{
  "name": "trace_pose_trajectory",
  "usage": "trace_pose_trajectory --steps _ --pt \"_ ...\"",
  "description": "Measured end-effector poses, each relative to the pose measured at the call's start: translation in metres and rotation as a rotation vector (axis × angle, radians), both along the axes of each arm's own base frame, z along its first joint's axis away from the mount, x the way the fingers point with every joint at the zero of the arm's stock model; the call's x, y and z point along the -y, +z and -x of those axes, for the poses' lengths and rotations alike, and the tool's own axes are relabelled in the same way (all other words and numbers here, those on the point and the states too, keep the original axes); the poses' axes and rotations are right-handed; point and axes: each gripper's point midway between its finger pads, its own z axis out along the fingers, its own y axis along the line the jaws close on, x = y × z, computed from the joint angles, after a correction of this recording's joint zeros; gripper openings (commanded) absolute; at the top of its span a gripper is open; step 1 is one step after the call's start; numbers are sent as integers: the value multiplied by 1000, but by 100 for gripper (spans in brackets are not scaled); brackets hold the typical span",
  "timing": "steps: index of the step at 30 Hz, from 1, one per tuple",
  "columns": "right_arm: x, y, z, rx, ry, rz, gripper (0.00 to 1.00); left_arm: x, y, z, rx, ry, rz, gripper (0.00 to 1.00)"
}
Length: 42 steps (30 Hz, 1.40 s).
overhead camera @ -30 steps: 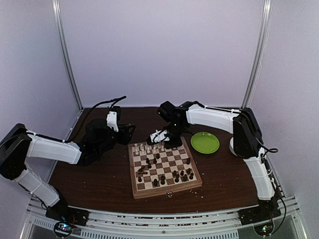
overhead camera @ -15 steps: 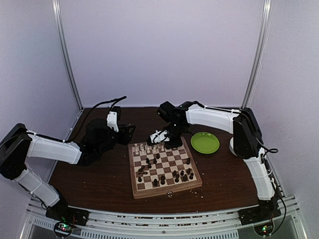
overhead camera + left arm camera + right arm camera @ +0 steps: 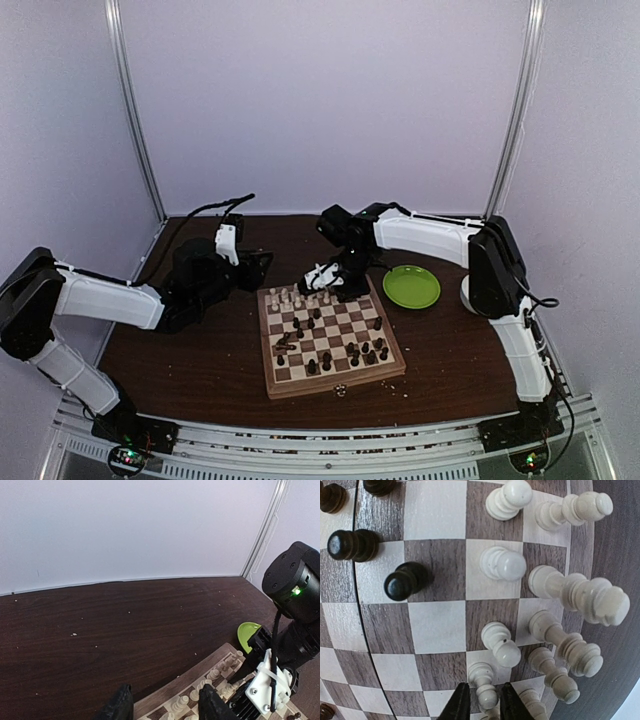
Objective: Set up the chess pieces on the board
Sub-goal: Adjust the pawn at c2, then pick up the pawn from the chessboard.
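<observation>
Above the board's (image 3: 337, 381) far edge, right gripper (image 3: 322, 279) nose-down.

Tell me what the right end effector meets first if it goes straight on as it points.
The pale pawn standing between its fingers; past that, probably the board beneath, though depth is unclear.

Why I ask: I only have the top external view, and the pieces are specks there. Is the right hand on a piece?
Observer: In its wrist view, the right hand straddles a standing pale pawn on the board. I cannot tell whether the fingers touch it.
Operator: And the left hand, is it carrying anything?
Observer: No. Its wrist view shows the left hand open, with nothing between its fingers.
</observation>
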Motion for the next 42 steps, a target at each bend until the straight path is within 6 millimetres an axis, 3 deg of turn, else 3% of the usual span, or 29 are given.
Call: trace_pose_trajectory --steps 7,12,17,19,23,25,28,31,33,38,42 --pt "2 0 1 -4 -8 6 29 1 0 0 -1 -3 0 46" --pt "5 20 5 1 -26 -14 30 1 -1 0 -3 -4 -1 46" --pt "15 87 29 29 -62 -143 32 9 3 1 -11 -36 -1 44" --pt "26 124 48 44 -79 -231 32 16 5 2 -23 -67 -11 43" --pt "51 166 82 54 -144 -386 34 47 14 14 -75 -173 -95 41" --pt "67 167 98 24 -188 -443 34 65 21 26 -103 -236 -148 40" --pt "89 150 108 -48 -279 -502 36 83 22 46 -171 -314 -236 40" --pt "107 127 114 -122 -364 -535 36 98 8 61 -268 -384 -339 38" --pt "116 120 113 -150 -413 -557 36 106 -12 67 -355 -412 -430 37" --pt "113 137 108 -156 -423 -659 36 99 -68 81 -530 -426 -614 37" --pt "108 144 111 -172 -396 -697 36 85 -90 92 -616 -418 -712 37"
